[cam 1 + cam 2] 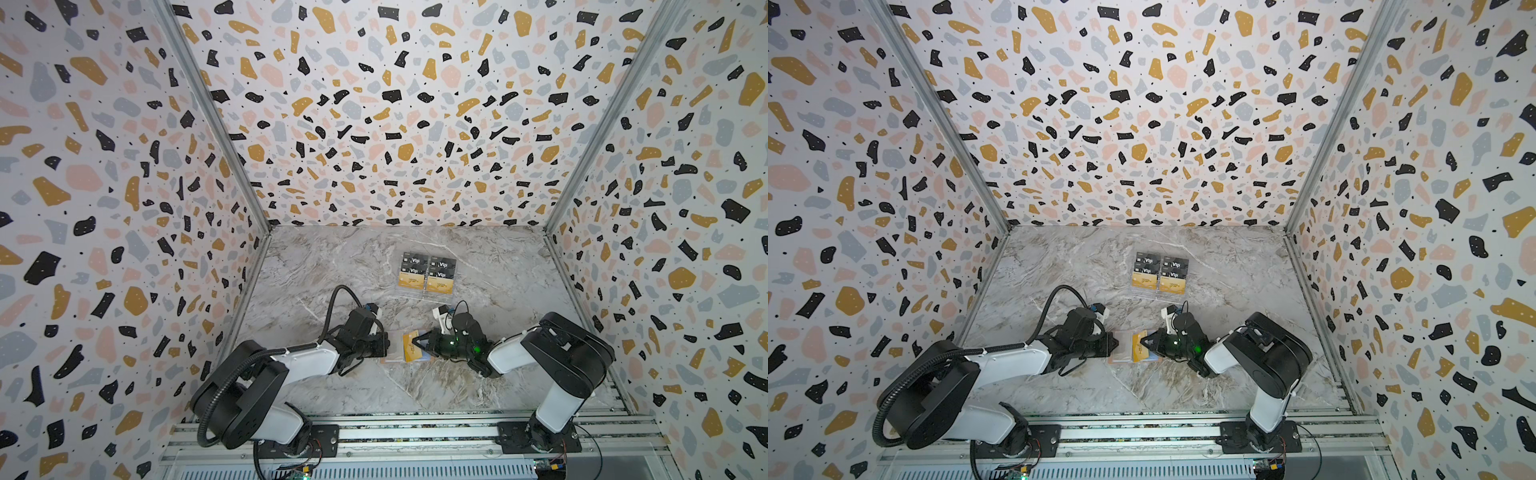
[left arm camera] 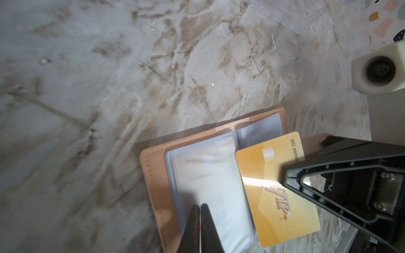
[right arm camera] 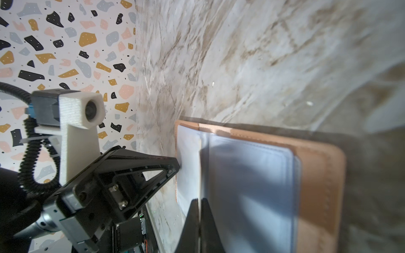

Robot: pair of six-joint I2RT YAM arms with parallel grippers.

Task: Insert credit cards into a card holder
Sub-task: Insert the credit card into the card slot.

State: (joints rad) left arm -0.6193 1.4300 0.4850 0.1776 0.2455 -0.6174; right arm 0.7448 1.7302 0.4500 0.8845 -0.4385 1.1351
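Both tools closed: right tool [image 3: 200, 200] pinches credit card [image 2: 274, 197], its print still showing; left tool [image 2: 200, 207] touches card holder [image 2: 153, 175].

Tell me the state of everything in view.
Salmon-pink leather card holder: open, flat on table.
Gold plastic credit card: gripped over the holder, not visibly inserted.
Left gripper: fingers shut at a clear sleeve.
Right gripper: fingers shut on the card.
Clear acrylic tiered stand: holds cards.

Illumination is bright, even and diffuse in both top views; the wide lens stretches the walls [image 1: 104, 208] toward the frame edges. Wrist views are softer: the worktop [image 2: 87, 98] is blurred, a glare band crosses the credit card [image 2: 271, 197], and the right claw [image 3: 199, 203] is defocused and dark.
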